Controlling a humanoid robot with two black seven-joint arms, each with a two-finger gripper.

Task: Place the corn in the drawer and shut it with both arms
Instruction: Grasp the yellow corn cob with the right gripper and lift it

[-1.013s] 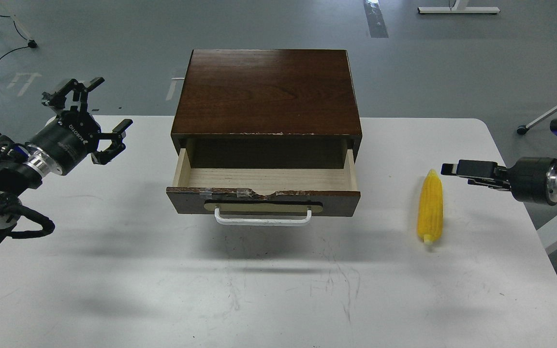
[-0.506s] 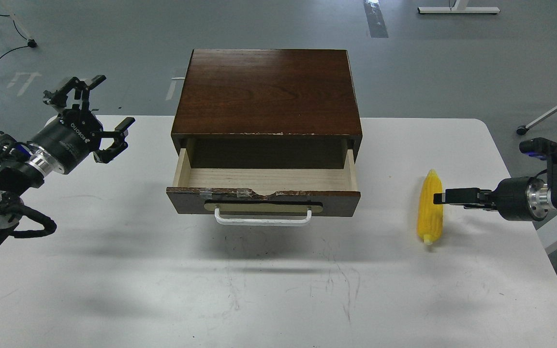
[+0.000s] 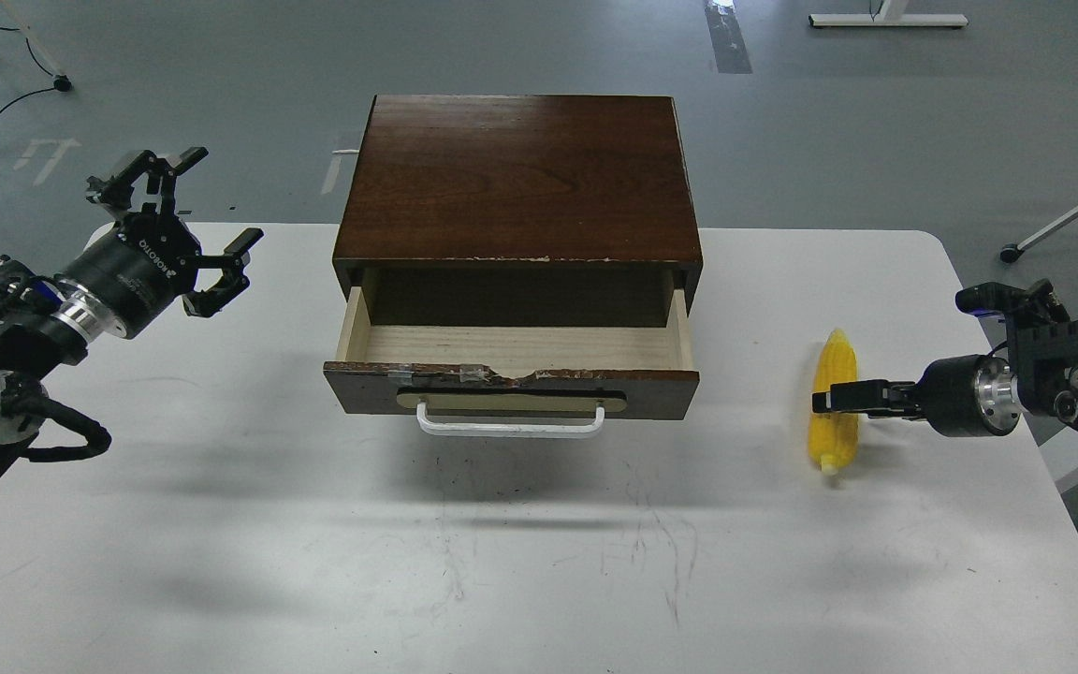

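The yellow corn (image 3: pixel 836 365) lies on the white table (image 3: pixel 539 562), right of the cabinet, pointed end away from me. The drawer (image 3: pixel 513 348) of the dark brown cabinet (image 3: pixel 516 178) stands pulled open, with nothing showing on its pale wood floor. Its white bar handle (image 3: pixel 511 427) faces me. My right gripper (image 3: pixel 827 400) reaches in from the right and its thin tip overlaps the middle of the corn; its fingers cannot be told apart. My left gripper (image 3: pixel 207 208) hovers left of the cabinet with its fingers spread, holding nothing.
The table's right edge runs close behind my right arm (image 3: pixel 1044 393). A white table leg (image 3: pixel 1063 220) stands on the floor beyond it. Cables (image 3: pixel 6 103) lie on the grey floor at far left.
My right gripper has moved down and left, from beside the corn's tip to over its middle. The left gripper has barely shifted. Corn and drawer have not moved.
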